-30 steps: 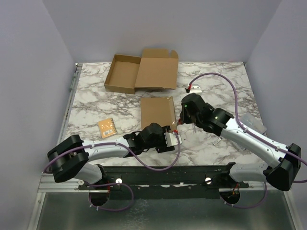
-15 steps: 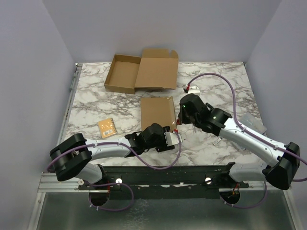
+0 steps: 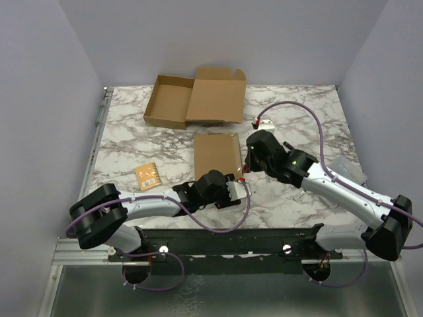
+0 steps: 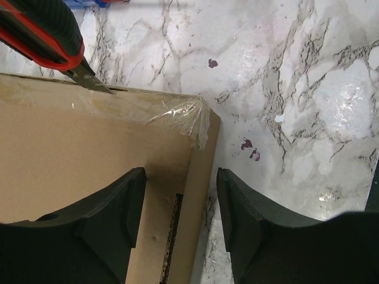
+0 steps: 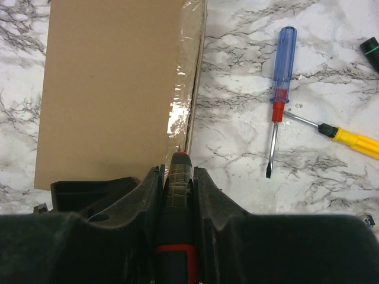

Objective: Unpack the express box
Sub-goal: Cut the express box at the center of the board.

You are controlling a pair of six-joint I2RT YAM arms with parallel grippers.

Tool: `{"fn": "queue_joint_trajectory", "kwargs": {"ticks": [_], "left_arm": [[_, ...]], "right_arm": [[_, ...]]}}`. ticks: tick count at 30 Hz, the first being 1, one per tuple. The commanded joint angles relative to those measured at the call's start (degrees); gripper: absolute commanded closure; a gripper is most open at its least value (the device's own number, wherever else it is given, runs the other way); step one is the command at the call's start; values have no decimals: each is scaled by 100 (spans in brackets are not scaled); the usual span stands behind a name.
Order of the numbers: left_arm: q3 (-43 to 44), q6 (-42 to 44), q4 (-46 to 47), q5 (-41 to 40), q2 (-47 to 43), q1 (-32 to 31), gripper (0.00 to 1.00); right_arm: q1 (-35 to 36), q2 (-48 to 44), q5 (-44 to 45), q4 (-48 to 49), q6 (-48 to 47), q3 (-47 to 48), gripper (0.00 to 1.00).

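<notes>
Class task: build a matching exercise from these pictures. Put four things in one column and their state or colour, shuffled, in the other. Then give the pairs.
1. near box
2. far box
3. utility knife
4. flat packet

A. clamped in the right gripper
B. lid flipped open
C. orange
D. sealed with clear tape

Pairs: 1-D, 2-B, 3-A, 4-C

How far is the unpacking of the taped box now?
Done: little; the box is shut, its tape wrinkled at one corner. In hand: the right pincer grips the knife, blade at the taped edge; the left pincer stands open over that corner. Left: cut, open, empty.
</notes>
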Motion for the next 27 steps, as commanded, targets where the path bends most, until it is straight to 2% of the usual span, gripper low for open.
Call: {"fn": "queue_joint_trajectory", "kwargs": {"ticks": [1,24,27], "left_arm": [[93,-86,59,-104,65,-14,43],[114,-130,58,-104,80,-12,44],[145,-301,118,-353,152,-9,44]], "right_arm": [[48,-132,160,-42,77,7,100],[58,-185,282,-176,106,-101,100],[60,-132,264,-202,118,-111,100]]}}
